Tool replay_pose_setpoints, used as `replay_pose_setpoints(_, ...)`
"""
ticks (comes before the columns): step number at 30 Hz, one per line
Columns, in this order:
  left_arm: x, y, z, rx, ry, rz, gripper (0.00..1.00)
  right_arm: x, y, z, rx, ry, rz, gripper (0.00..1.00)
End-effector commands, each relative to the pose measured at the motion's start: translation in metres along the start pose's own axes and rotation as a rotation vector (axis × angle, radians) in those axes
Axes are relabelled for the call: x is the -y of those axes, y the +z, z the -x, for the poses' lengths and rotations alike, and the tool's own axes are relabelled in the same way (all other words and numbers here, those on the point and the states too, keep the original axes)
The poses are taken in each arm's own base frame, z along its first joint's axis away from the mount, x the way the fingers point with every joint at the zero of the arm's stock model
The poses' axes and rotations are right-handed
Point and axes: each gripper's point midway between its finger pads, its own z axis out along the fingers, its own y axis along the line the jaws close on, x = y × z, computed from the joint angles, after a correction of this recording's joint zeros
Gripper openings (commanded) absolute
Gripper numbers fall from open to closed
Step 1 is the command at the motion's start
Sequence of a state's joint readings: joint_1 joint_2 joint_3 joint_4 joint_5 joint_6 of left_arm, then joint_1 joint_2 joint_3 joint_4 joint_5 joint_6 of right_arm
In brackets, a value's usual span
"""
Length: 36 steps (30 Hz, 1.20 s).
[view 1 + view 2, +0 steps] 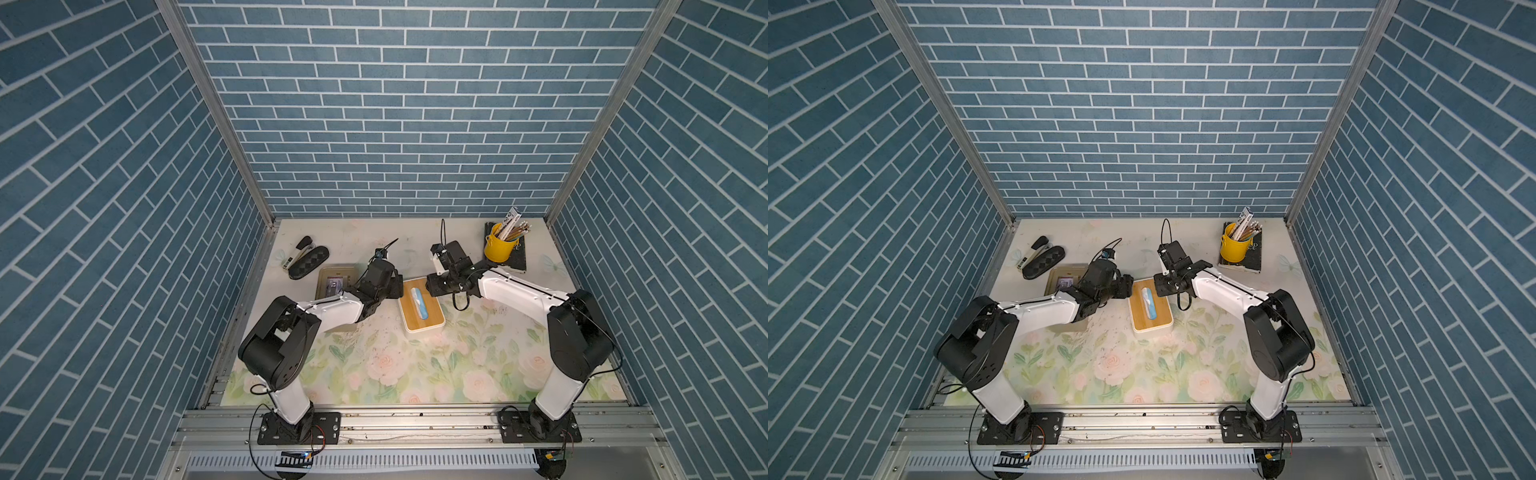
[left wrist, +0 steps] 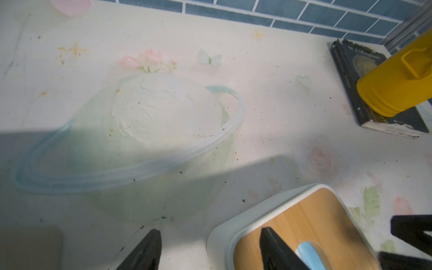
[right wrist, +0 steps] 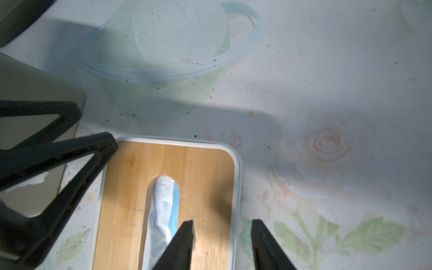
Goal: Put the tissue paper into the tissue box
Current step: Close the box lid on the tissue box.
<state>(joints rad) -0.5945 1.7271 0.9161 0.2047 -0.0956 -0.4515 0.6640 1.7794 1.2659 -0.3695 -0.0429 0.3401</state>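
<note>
The tissue box (image 1: 433,316) is white with a bamboo lid (image 1: 1162,316) and stands mid-table. White and blue tissue paper (image 1: 418,303) (image 3: 163,205) lies in the lid's slot, inside the box. My left gripper (image 1: 397,288) (image 2: 210,232) is open and straddles the box's left rim, one finger over the lid (image 2: 304,222), the other over the table. My right gripper (image 1: 432,286) (image 3: 222,222) is open too and straddles the box's right rim near its far end. Neither gripper holds anything. The tissue paper (image 2: 308,254) shows beside my left finger.
A yellow cup of pencils (image 1: 496,246) stands on a dark book (image 1: 520,259) at the back right. A stapler (image 1: 300,249) and a black case (image 1: 309,262) lie at the back left. A tan tray (image 1: 336,277) sits under my left arm. Blue brick walls close three sides.
</note>
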Motion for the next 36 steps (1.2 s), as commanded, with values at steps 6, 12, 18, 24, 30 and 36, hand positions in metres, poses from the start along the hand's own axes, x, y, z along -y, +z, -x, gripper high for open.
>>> replay_pose_setpoints(6,-0.001,0.019,-0.027,-0.101,0.011,0.015,0.63,0.001,0.017,0.005,-0.015,-0.027,0.003,0.32)
replay_pose_setpoints(12,0.002,0.028,-0.036,-0.133,0.018,-0.003,0.61,0.01,0.03,-0.012,-0.063,-0.026,-0.032,0.28)
replay_pose_setpoints(18,0.017,0.038,-0.036,-0.133,0.021,-0.075,0.61,0.018,0.032,-0.019,-0.08,-0.03,-0.067,0.27)
replay_pose_setpoints(24,0.047,0.047,-0.005,-0.091,0.062,-0.151,0.63,0.027,0.028,-0.019,-0.073,-0.017,-0.099,0.26)
replay_pose_setpoints(30,0.043,0.008,0.027,-0.017,0.044,-0.112,0.69,0.021,0.0,-0.006,-0.03,-0.023,-0.079,0.47)
replay_pose_setpoints(36,0.014,-0.016,0.006,-0.031,0.015,-0.032,0.72,0.01,-0.023,0.0,-0.002,-0.027,-0.033,0.65)
